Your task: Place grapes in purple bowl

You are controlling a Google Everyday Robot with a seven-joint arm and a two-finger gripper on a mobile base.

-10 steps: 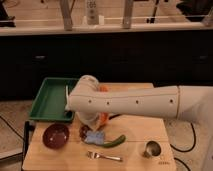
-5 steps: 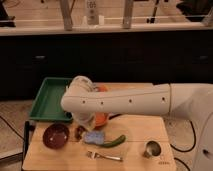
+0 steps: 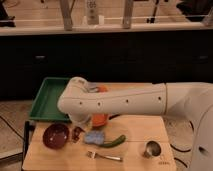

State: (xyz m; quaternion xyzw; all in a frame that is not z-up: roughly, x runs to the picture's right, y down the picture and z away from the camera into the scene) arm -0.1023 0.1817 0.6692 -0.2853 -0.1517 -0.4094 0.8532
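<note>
Elbow of the white arm (image 3: 120,102) hangs over the surface (image 3: 140,131); below it the tool (image 3: 76,128), at three o'clock of the purple bowl (image 3: 55,136), looks clamped on the grapes (image 3: 78,135).

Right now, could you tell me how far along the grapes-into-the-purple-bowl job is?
Done: the grapes are grasped and lifted; the purple bowl looks empty. In hand: the shut gripper holds the grapes, which hang just beside the bowl above the table. Left: carry the grapes over the bowl and release them.
</note>
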